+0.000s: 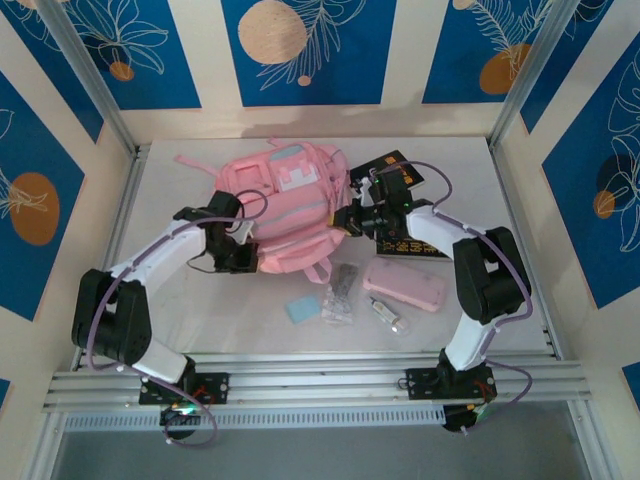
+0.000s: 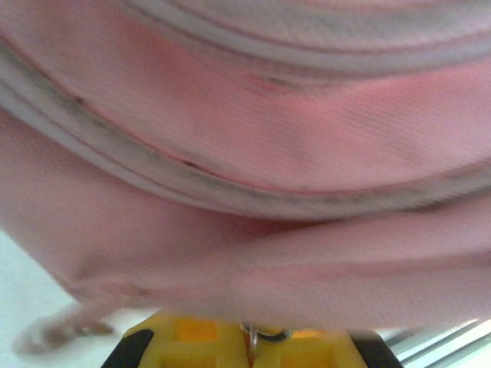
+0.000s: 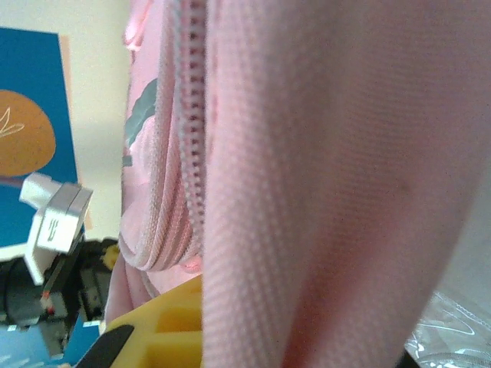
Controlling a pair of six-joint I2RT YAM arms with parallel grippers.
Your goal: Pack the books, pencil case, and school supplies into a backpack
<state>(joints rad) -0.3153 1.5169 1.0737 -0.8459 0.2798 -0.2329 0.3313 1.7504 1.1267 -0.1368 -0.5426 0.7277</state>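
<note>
Top external view: left pincer (image 1: 237,252) closed together on the near-left edge of the backpack (image 1: 285,195). Right pincer (image 1: 352,218) is pressed into its right side, grip state indiscernible under cloth. The backpack lies mid-worktop (image 1: 170,300). Judged best practice: anchor one side and draw the zipper (image 3: 192,115) along its track.

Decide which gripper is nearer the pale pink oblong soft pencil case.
Right. The right gripper sits just beyond the pencil case, slightly left; the left gripper lies much farther left.

Yellow Chinese print on black book (image 1: 410,247), chars unreadable.
</note>
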